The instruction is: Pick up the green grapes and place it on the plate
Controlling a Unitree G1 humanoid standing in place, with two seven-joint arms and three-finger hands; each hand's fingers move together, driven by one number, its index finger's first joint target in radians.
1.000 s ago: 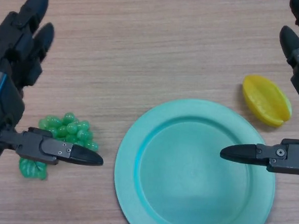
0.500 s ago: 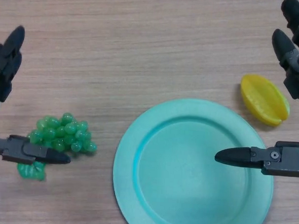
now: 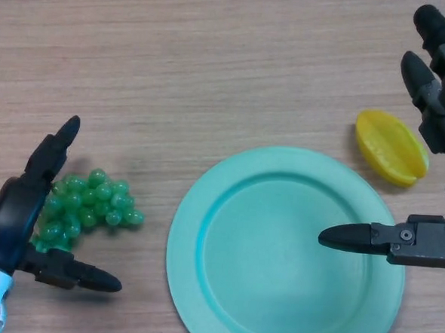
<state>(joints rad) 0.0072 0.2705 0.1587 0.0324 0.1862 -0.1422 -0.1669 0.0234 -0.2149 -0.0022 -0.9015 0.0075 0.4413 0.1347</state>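
A bunch of green grapes [image 3: 92, 204] lies on the wooden table at the left. A round teal plate [image 3: 285, 249] lies to its right, with nothing on it. My left hand [image 3: 19, 222] is at the left of the grapes, open, with its fingers reaching past the far side of the bunch and its thumb stretched out below it. The palm hides the bunch's left part. My right hand [image 3: 436, 134] is open at the right edge, its thumb over the plate's right side.
A yellow star fruit [image 3: 392, 147] lies on the table beyond the plate's right rim, under my right hand's fingers. The wooden table [image 3: 213, 68] stretches bare toward the far side.
My left hand has drawn back to the left and down, then turned so its fingers and thumb now flank the grapes. The right hand has barely shifted.
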